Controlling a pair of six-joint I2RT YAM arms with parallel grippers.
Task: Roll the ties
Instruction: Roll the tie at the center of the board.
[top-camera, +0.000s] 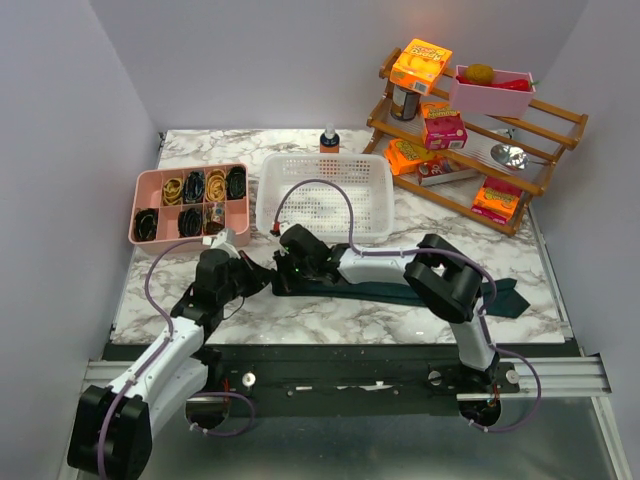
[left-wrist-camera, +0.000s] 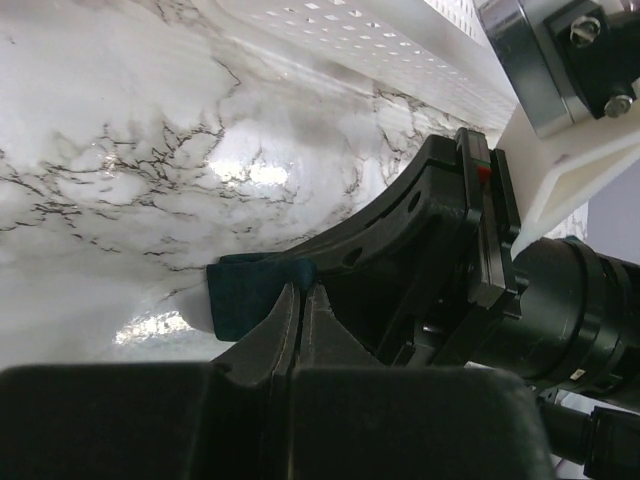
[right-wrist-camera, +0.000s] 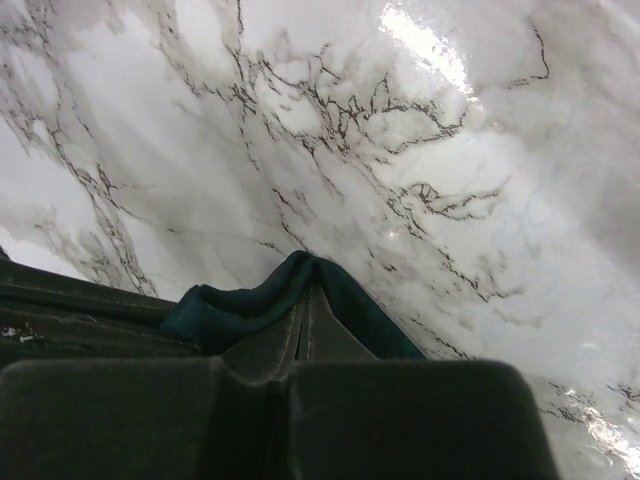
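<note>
Both hands meet at the narrow end of the dark teal necktie (top-camera: 500, 300), which lies flat as a long strip across the marble worktop (top-camera: 330, 318), just in front of the white basket (top-camera: 320, 158), with its wider pointed end off to the right beyond the right arm's elbow. The left hand (left-wrist-camera: 300, 296) has its fingers pressed together, with a small fold of the teal cloth caught at the tips; the right hand (right-wrist-camera: 303, 298) is likewise closed, the fabric humped up over its fingertips like a small tent. In the overhead view the left hand (top-camera: 258, 280) and right hand (top-camera: 280, 272) sit just beside each other, close enough that the left wrist camera sees the other's black body looming at its right. My reading is that the two pinch the same end so that one can hold the first turn firm while the other tucks it over, since a roll needs a tight core at the thin end. The rest of the strip looks unrolled, so the work seems barely begun. A pink divided tray (top-camera: 190, 172) at the left holds coiled things in its compartments, likely where a finished roll belongs. Slack cloth slipping from either pinch is the chief risk.
</note>
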